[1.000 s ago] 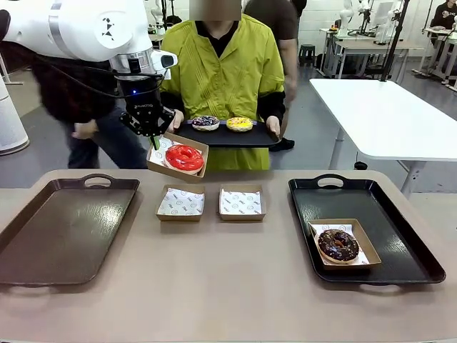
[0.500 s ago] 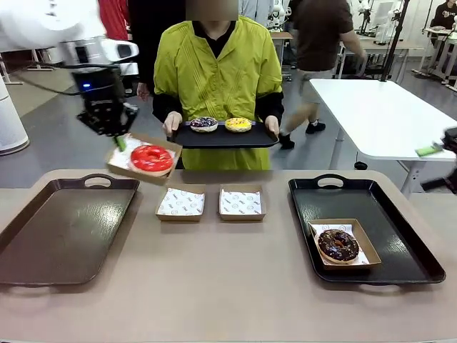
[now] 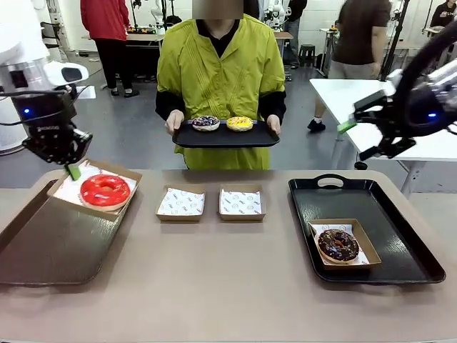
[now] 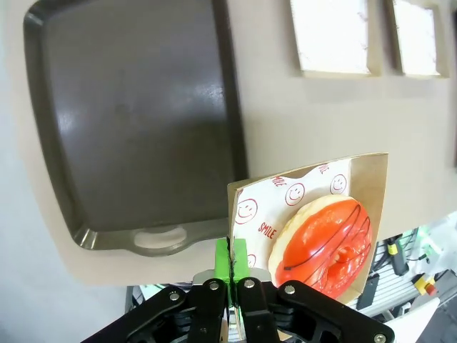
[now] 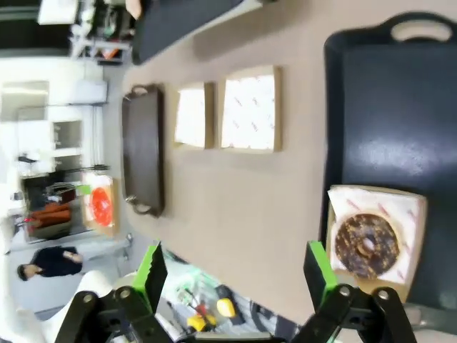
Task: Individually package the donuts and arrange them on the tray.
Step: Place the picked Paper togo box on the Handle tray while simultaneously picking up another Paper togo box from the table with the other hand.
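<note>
Left jaws: the left gripper (image 3: 72, 168) is closed hard, its green pads nipping one side wall of a lined cardboard box (image 3: 128, 174) and carrying it.
Right jaws: the right gripper (image 3: 360, 139) stands wide apart with nothing between the pads. It is raised on the near right side, by the near end of the black tray (image 3: 403, 239).
Carried load: the red donut (image 3: 105, 190) sits in that box on its printed liner. The box is tilted a little.
Position of load: by the near right corner of the brown tray (image 3: 43, 246). Contact with the tray cannot be told from the front. The left wrist view suggests the box hangs clear.
Done so far: the chocolate donut (image 3: 338, 244) lies in its own box (image 3: 370, 251), set down on the black tray. That makes one unit packaged and placed.
In progress: the red donut is packaged but not yet released.
Unpackaged: the purple donut (image 3: 206, 123) and the yellow donut (image 3: 239, 123) lie side by side on a small black tray (image 3: 225, 138), which the person holds at the far side of the table.
Spare packaging: two empty lined boxes (image 3: 181, 202) wait side by side on the table between the two big trays.
Judgement: roughly half done. What remains is setting down the red one, then boxing and placing two more.
</note>
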`<state>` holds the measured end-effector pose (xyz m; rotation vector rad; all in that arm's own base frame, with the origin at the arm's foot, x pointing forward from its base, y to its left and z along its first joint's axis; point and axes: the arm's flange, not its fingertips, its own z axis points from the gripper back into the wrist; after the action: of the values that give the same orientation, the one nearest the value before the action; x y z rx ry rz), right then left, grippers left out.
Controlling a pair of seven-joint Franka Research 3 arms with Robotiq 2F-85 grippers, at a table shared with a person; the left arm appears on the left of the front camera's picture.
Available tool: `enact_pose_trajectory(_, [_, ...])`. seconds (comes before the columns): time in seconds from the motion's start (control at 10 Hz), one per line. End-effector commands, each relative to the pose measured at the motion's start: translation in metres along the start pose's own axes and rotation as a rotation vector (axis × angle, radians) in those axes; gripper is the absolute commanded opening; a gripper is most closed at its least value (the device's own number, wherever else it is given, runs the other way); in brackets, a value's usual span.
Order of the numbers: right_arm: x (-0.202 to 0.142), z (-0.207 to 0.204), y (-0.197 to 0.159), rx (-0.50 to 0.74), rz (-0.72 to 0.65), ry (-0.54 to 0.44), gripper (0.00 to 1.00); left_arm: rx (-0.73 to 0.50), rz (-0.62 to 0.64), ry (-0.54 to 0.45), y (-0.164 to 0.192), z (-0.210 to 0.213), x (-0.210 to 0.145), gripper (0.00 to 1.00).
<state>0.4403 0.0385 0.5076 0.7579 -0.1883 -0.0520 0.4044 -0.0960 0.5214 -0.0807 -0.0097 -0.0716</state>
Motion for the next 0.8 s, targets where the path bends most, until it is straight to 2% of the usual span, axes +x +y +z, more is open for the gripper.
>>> enact_pose_trajectory(0.0, [0.010,-0.038,0.014,-0.124,0.009,0.000,1.00,0.034,-0.007,-0.034,0.025,-0.007,-0.007,0.01])
enact_pose_trajectory(0.3, [0.011,-0.092,0.036,-0.217,0.064,-0.010,1.00,0.035,-0.025,-0.030,0.056,-0.023,-0.009,0.01])
enact_pose_trajectory(0.6, [0.002,-0.105,0.033,-0.195,0.086,0.019,1.00,0.049,0.000,-0.036,0.068,-0.031,-0.005,0.01])
enact_pose_trajectory(0.7, [0.004,-0.105,0.037,-0.203,0.099,0.006,1.00,0.033,0.006,-0.011,0.060,-0.026,-0.006,0.01])
